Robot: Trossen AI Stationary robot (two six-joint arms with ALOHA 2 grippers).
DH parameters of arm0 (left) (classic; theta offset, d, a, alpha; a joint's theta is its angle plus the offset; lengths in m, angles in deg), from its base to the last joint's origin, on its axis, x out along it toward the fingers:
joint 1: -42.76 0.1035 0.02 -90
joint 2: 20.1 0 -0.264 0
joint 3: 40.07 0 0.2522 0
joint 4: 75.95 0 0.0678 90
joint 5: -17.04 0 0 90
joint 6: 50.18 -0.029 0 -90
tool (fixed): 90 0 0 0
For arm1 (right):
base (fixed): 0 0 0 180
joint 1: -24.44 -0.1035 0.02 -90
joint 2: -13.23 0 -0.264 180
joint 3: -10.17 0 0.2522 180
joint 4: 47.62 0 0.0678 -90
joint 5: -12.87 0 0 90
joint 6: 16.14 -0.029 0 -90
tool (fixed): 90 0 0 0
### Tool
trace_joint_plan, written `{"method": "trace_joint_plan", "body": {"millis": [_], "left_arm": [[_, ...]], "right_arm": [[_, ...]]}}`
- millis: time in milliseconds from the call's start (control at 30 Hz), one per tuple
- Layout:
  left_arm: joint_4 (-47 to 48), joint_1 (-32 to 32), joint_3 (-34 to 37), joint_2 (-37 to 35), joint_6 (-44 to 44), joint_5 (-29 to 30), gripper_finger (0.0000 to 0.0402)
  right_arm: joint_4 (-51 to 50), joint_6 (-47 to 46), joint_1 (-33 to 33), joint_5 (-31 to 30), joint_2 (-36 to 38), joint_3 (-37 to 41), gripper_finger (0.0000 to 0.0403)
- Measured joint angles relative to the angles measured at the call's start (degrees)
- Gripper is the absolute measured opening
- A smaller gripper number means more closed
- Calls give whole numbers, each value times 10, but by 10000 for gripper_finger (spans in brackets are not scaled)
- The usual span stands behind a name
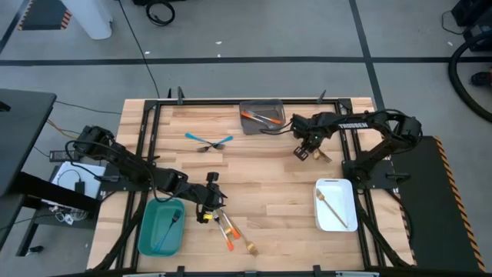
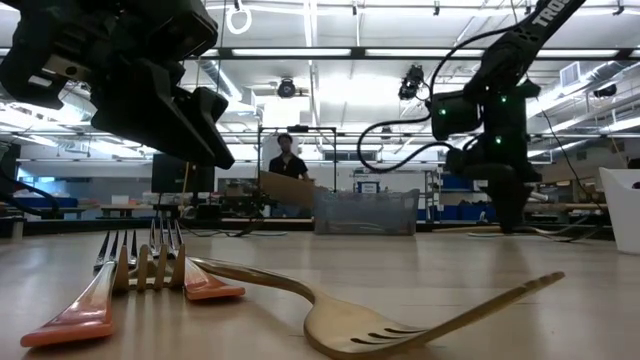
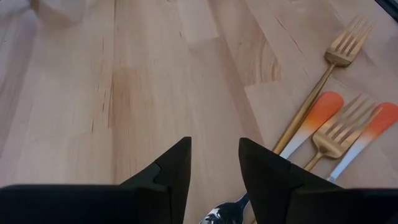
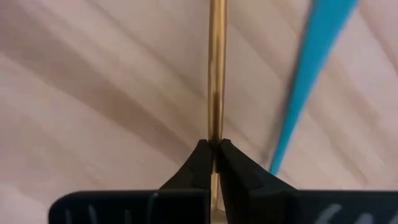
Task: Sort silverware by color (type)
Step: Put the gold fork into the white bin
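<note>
Slippage was my main worry: the right gripper [image 4: 213, 155] was clenched on a thin gold piece [image 4: 216, 74] of silverware near the table's [image 1: 269, 177] far right edge, beside the grey bin [image 1: 262, 117]. I judged so narrow a pinch could let the handle swivel or drop on the way to the white bin [image 1: 336, 204] at the right edge, which already held a gold piece. A blue piece [image 4: 311, 68] lay just beside it, and I thought a drag could knock it askew.

At the near edge, my left gripper [image 3: 214, 168] hung released, jaws apart, over the orange forks [image 3: 339, 134] and a gold fork [image 3: 336, 62] that lay crowded together. I feared a grab there would catch two pieces, or the wrong colour. The teal bin [image 1: 161, 227] sat just beside it at the near left corner.

Only part of the arm's lettering showed, "TROS" on the right arm in the low view.
</note>
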Motion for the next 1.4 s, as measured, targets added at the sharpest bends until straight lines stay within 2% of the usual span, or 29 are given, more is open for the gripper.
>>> {"method": "trace_joint_plan", "body": {"millis": [200, 533, 800, 1067, 1400], "left_arm": [[21, 0, 0, 0, 0, 0, 142], [31, 2, 0, -12, 3, 0, 142], [55, 21, 0, -87, -4, 1, 142], [62, 42, 0, -161, -61, 1, 142], [59, 76, 0, -181, -95, 2, 142]], "right_arm": [[0, -3, -31, 24, 0, -2, 16], [3, -33, -87, 25, 1, -2, 21], [34, -61, -141, 33, 1, -3, 19], [104, -98, -184, 81, 1, -3, 19], [131, -171, -253, 117, 1, -24, 20]]}}
